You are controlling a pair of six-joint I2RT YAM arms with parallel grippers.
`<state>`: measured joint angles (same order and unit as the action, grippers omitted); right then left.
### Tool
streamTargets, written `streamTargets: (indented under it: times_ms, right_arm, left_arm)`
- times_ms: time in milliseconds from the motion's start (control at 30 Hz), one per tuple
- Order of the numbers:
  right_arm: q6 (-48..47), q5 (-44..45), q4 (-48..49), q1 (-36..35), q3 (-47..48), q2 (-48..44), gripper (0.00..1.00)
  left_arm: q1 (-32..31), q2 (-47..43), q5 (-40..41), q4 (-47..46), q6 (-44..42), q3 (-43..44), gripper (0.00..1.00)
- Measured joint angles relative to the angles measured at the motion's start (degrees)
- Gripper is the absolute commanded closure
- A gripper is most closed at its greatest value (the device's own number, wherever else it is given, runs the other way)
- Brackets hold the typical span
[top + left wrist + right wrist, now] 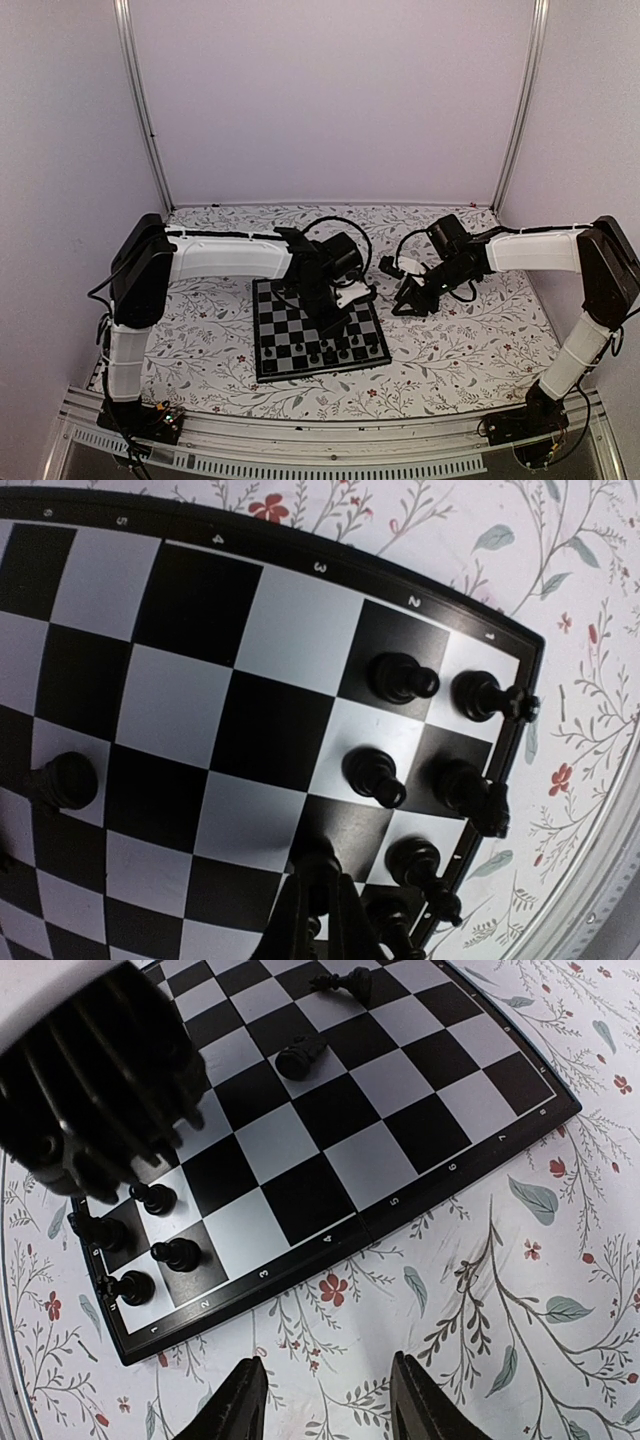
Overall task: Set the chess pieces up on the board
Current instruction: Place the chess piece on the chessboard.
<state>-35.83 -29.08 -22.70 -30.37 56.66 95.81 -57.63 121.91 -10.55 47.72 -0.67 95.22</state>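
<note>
The board (272,322) lies on the table's middle. Several black chess pieces (343,352) stand in two rows along its near right edge. In the left wrist view they stand by the board's corner (400,677). My left gripper (337,312) hangs low over that part of the board (180,600). It (322,905) is shut on a black chess piece (320,868), held just above a dark square. My right gripper (410,296) is open and empty over the cloth, right of the board (400,1080). Its fingers (235,1405) stand wide apart.
Two more pieces lie tipped on the board's far squares (300,1058) (345,982). One piece (65,780) stands alone near the board's other side. The left arm's wrist (100,1080) hangs over the board corner. The floral table cover (470,340) surrounds the board.
</note>
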Motion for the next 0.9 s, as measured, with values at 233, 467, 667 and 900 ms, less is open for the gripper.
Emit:
streamTargets:
  times_ms: [233,467,667,900]
  right_arm:
    - [0.0,0.0,0.0,0.0,0.0,0.0,0.54]
    - [-0.1,0.0,0.0,0.0,0.0,0.0,0.54]
    - [-0.1,0.0,0.0,0.0,0.0,0.0,0.54]
    - [0.5,-1.0,-1.6,0.0,2.3,0.0,0.54]
  left_arm:
    - [0.0,0.6,-1.0,0.0,-0.2,0.4,0.97]
    - [-0.1,0.8,-1.3,0.0,-0.3,0.6,0.86]
    - [-0.1,0.9,-1.0,0.3,-0.4,1.7,0.80]
    - [-0.1,-1.2,2.7,1.2,-1.4,3.3,0.73]
